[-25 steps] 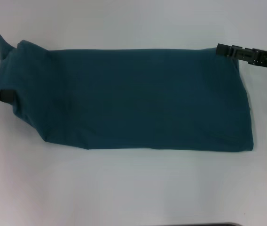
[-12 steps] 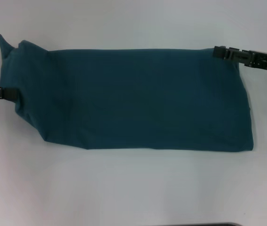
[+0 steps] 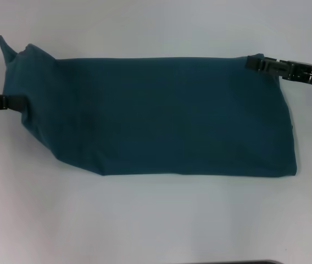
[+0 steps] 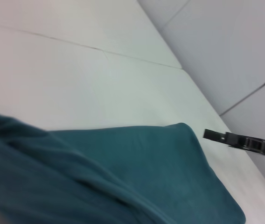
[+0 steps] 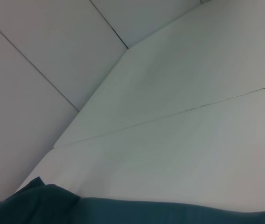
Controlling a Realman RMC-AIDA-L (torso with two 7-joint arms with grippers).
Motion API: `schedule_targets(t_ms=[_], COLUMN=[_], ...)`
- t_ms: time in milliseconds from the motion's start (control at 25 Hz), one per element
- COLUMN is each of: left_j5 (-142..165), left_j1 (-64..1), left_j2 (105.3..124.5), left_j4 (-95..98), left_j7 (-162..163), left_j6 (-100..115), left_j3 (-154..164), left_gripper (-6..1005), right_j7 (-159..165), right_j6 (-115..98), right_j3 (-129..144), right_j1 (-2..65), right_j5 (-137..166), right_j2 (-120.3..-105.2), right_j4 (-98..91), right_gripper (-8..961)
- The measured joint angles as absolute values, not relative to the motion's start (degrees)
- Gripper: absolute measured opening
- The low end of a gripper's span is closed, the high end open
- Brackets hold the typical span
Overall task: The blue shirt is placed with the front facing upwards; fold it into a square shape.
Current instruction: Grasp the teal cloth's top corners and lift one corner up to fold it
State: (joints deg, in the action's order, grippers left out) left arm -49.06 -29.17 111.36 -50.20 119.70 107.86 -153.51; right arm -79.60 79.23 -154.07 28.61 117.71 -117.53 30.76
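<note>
The blue shirt (image 3: 156, 115) lies on the white table (image 3: 156, 220) as a long teal band running left to right, with no lettering showing. My left gripper (image 3: 18, 101) reaches in from the left and is shut on the band's left end, which is bunched and raised; those folds take up the lower left of the left wrist view (image 4: 76, 182). My right gripper (image 3: 250, 62) is at the band's far right corner and is shut on that edge. It also shows farther off in the left wrist view (image 4: 207, 135). The right wrist view catches only a strip of shirt (image 5: 123, 212).
White tabletop with thin seams surrounds the shirt, with wide bare room in front of it (image 3: 156, 220). A pale wall (image 5: 39, 56) rises behind the table. A dark edge (image 3: 238, 262) shows at the near side.
The left gripper has moved right and slightly farther away, dragging the shirt's left end inward. The right gripper has crept left and slightly nearer along the far right corner.
</note>
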Motion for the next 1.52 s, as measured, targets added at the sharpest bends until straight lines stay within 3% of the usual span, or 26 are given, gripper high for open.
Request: schedule_targets(t_ms=[840,1520], left_j5=[-49.4,-50.9], left_j1=[-34.2,-37.0], left_j2=[113.48,114.13], left_j4=[-50.0,-50.6], left_j7=[112.0,108.7], left_j6=[110.2,112.0], left_j3=[-151.2,-147.2], left_gripper=[27,27], right_j7=[-81.2,-82.2], right_j6=[78.6,77.4], right_j3=[-154.6,-154.2], right_j1=[28.3,28.8], right_j5=[117.5,117.0], right_j2=[-118.80,-119.24], right_j4=[28.8,27.7], right_gripper=[899,900])
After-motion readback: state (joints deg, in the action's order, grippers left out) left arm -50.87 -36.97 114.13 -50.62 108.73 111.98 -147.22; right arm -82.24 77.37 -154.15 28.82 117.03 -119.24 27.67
